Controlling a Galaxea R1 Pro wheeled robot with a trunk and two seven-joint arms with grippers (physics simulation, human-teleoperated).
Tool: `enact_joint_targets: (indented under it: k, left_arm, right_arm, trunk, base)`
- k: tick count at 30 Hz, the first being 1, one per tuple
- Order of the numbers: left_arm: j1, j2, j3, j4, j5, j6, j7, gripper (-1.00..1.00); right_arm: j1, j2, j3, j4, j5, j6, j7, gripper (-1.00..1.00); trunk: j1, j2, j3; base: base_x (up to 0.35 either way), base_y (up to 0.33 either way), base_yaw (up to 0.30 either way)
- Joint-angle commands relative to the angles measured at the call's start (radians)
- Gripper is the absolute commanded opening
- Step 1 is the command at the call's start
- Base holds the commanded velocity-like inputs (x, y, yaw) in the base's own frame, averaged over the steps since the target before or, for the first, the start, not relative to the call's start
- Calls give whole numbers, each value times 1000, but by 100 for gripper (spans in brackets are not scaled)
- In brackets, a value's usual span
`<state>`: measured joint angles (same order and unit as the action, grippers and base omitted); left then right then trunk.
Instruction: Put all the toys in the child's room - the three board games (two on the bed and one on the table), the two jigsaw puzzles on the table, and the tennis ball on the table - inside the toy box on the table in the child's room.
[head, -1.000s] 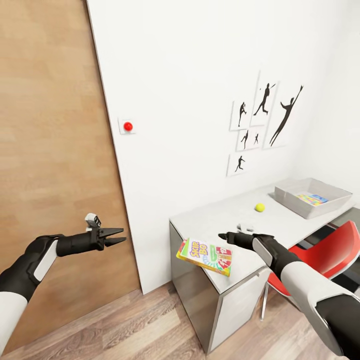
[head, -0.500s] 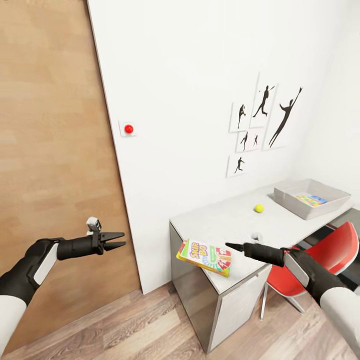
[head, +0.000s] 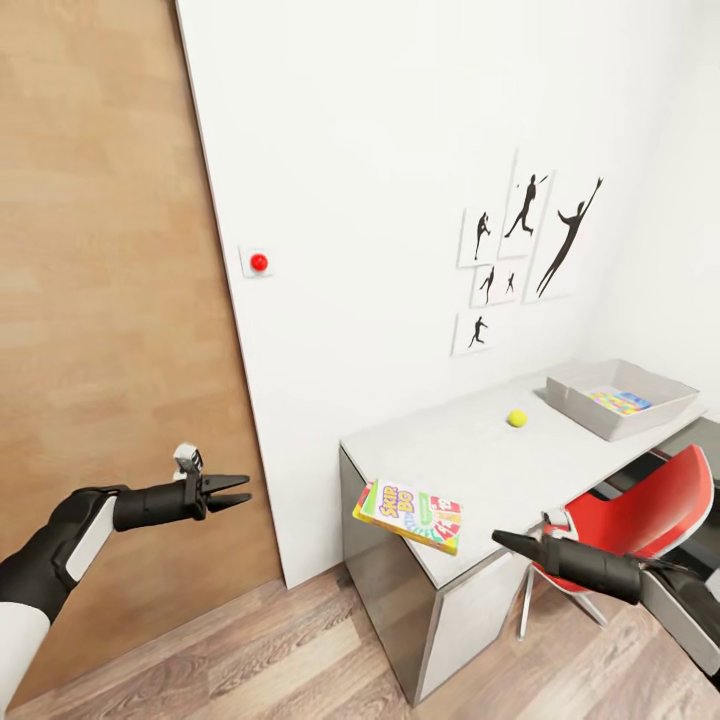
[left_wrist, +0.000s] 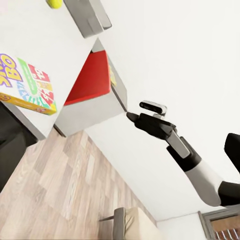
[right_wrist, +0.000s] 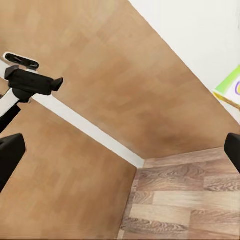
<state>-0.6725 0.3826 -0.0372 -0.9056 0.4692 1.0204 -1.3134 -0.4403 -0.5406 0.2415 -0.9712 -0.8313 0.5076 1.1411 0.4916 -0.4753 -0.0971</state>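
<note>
While overhanging the table's (head: 560, 460) corner, SKIP BO game (head: 410, 514) lies near right hand (head: 503, 541).

Bright, even, diffuse light fills the rendered room, its source perhaps off to the right, though that is unclear. The white wall (head: 400, 150) shows no glare. Soft shadow lies under the table (head: 470, 455). Edges look slightly soft and wide-angle stretched.
</note>
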Motion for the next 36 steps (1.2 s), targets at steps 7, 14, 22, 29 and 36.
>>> enact_joint_targets:
  k: [7,14,22,29,36]
  left_arm:
    - [31,-1,-4,0,3,4,-1,100]
    - [47,0,-3,-3,3,-7,-2,100]
    - [49,-8,-10,-6,3,-7,0,100]
    - [49,-9,-12,-6,3,-7,0,100]
    - [49,-10,-14,-6,3,-7,0,100]
  right_arm:
    - [42,3,-15,-6,-25,7,10,100]
    - [66,10,-20,5,-27,7,7,100]
    - [69,32,-27,78,-25,-7,-21,100]
    - [69,56,-63,111,-26,-65,-42,100]
    - [69,60,-108,118,-27,-77,-42,100]
  trunk:
    - [-26,47,20]
    - [-42,75,32]
    - [-42,75,32]
    - [-42,75,32]
    - [-42,75,32]
  base:
    - [0,0,0]
    - [0,0,0]
    - [0,0,0]
    - [0,0,0]
    - [0,0,0]
